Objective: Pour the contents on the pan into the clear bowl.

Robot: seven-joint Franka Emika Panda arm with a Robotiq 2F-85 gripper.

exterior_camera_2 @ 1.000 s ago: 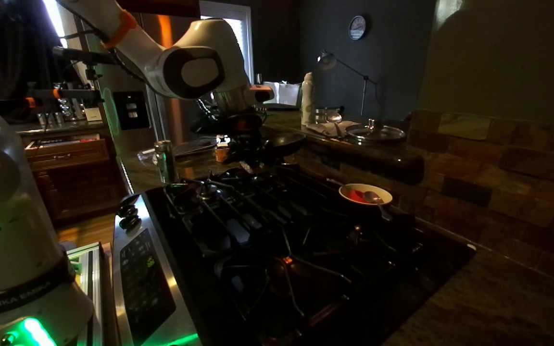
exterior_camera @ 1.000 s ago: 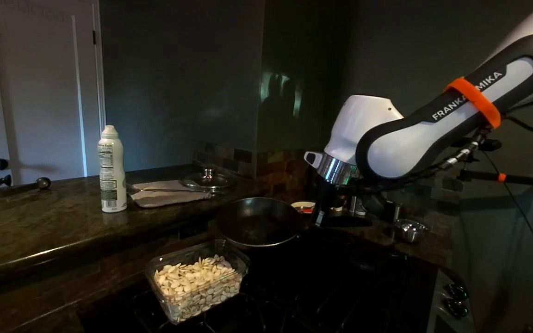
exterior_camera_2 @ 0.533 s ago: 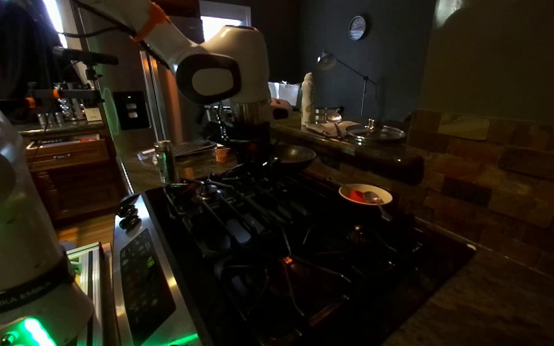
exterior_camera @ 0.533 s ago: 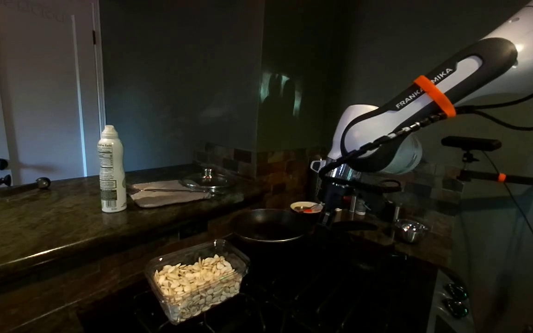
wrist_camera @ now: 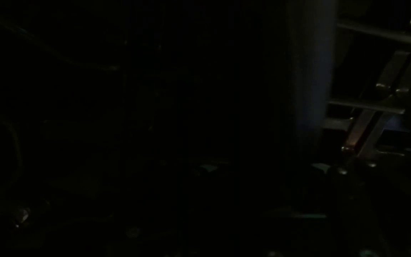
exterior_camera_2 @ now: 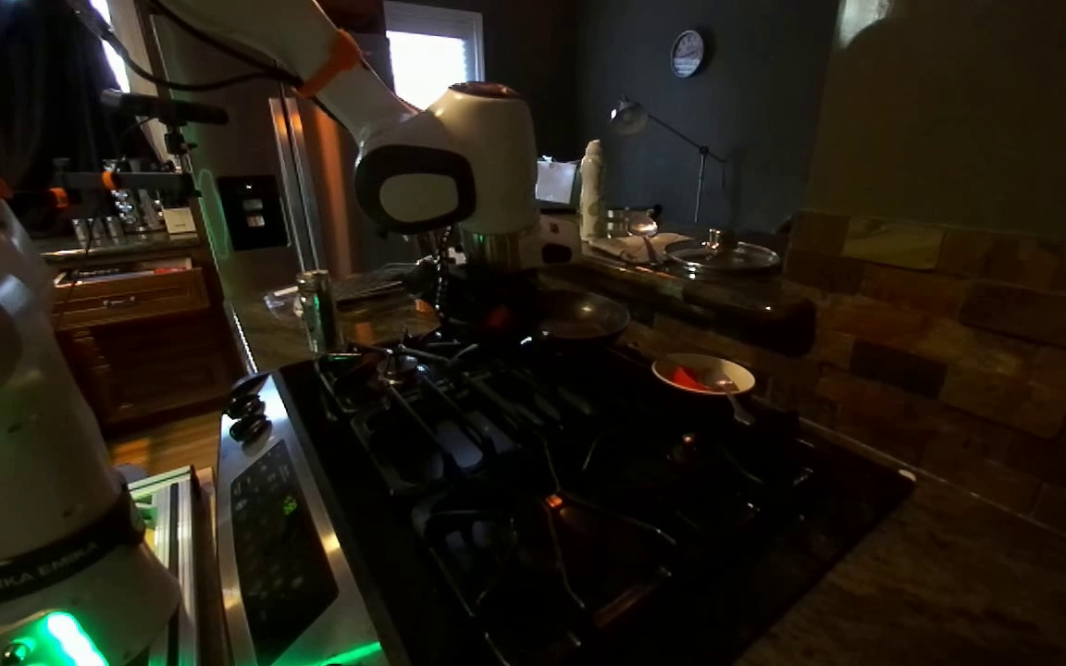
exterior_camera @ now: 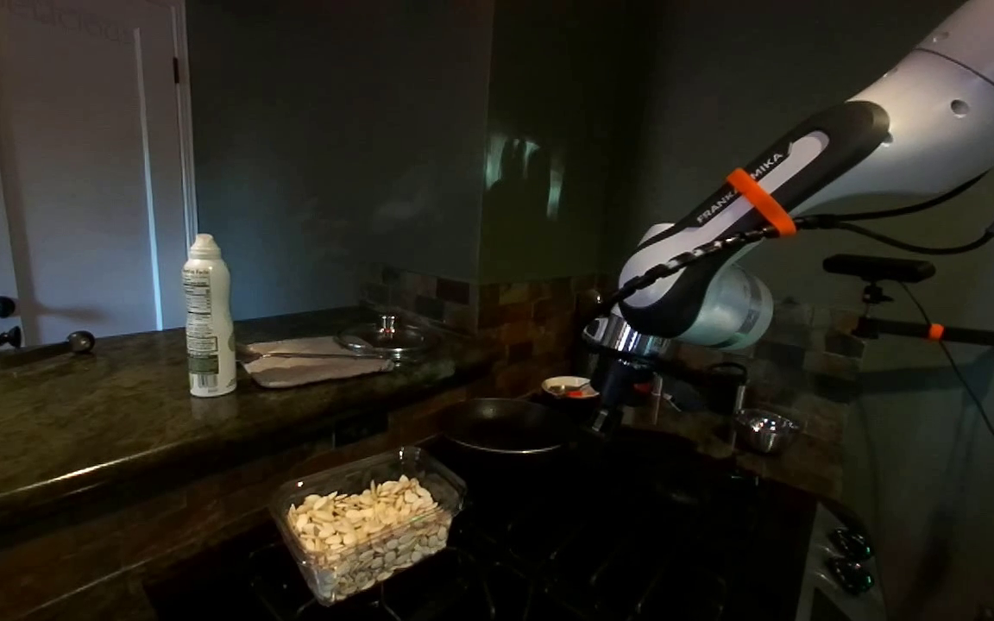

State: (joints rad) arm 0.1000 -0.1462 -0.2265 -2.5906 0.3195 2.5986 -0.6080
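Observation:
The black pan (exterior_camera: 506, 423) is roughly level over the stove; it also shows in an exterior view (exterior_camera_2: 586, 316). Its inside looks dark, and no pieces show in it. My gripper (exterior_camera: 604, 421) is shut on the pan's handle, to the right of the pan; it is a dark shape in an exterior view (exterior_camera_2: 505, 319). The wrist view is nearly black, with the fingertips (wrist_camera: 266, 167) barely visible. The clear bowl (exterior_camera: 359, 473) stands on the stove, in front and left of the pan. The contents (exterior_camera: 368, 522), pale flat pieces, are heaped in it. The bowl is out of view elsewhere.
The stove grates (exterior_camera_2: 551, 499) lie below the pan. A white dish (exterior_camera_2: 704, 374) with a spoon and something red stands behind. A raised counter (exterior_camera: 74, 431) on the left holds a white bottle (exterior_camera: 210, 319), a cloth (exterior_camera: 316, 366) and a glass lid (exterior_camera: 387, 338). A metal bowl (exterior_camera: 767, 429) stands right.
The arm and gripper have moved down with the pan. The pan has shifted lower and to the right in both exterior views and looks more level. The clear bowl and contents have not moved.

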